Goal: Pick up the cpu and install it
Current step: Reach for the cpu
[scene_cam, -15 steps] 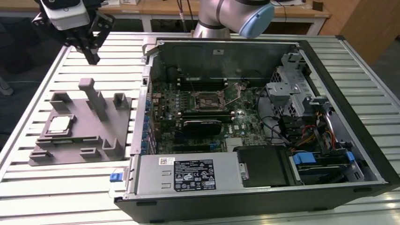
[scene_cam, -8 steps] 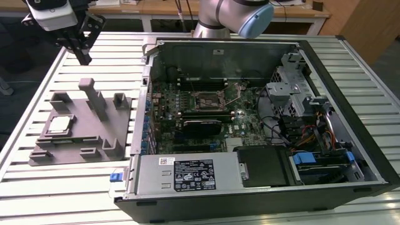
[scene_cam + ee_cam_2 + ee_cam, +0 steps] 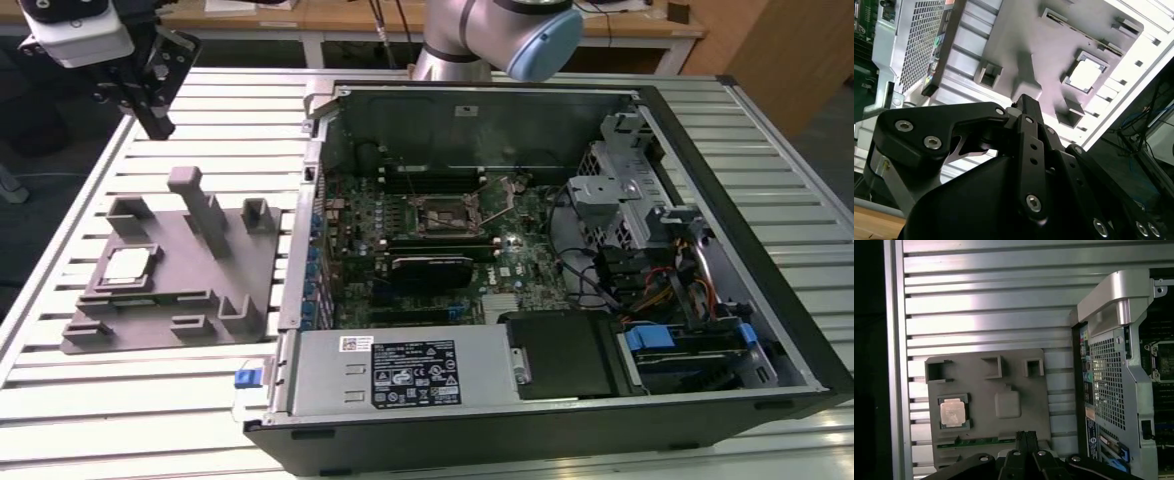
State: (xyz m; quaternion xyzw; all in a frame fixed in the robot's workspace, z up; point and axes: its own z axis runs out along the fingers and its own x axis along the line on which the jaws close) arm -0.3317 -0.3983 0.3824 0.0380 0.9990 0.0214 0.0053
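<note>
end effector [image 3: 160,128] pointing down over grey fixture [image 3: 160,305] edge, closed, empty; cpu [image 3: 127,265] in fixture.

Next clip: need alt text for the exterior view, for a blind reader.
A silvery cpu lies in a grey holder tray on a slatted metal table, at the exterior view's left of an open computer case with its motherboard exposed. The arm's tool hangs above the table, apart from the tray, empty.
</note>
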